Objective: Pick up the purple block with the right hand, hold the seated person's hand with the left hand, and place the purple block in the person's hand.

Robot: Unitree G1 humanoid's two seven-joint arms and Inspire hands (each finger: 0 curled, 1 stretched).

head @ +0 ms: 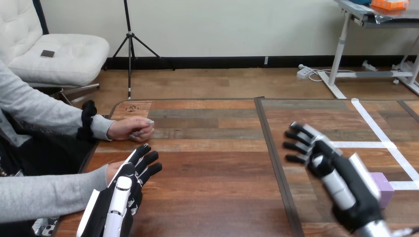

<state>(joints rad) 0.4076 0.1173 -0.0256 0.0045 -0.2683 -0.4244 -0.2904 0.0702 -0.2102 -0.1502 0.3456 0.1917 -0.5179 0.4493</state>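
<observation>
Right hand [330, 165] is hovering, fingers spread, purple block [383, 186] just to its right. Left hand [122, 196] is lying straight-fingered over person's nearer hand [112, 170].

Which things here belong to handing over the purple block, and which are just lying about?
Job: purple block; right hand; left hand; person's nearer hand.
Just there: white tape lines; person's farther hand, resting on the table.
</observation>
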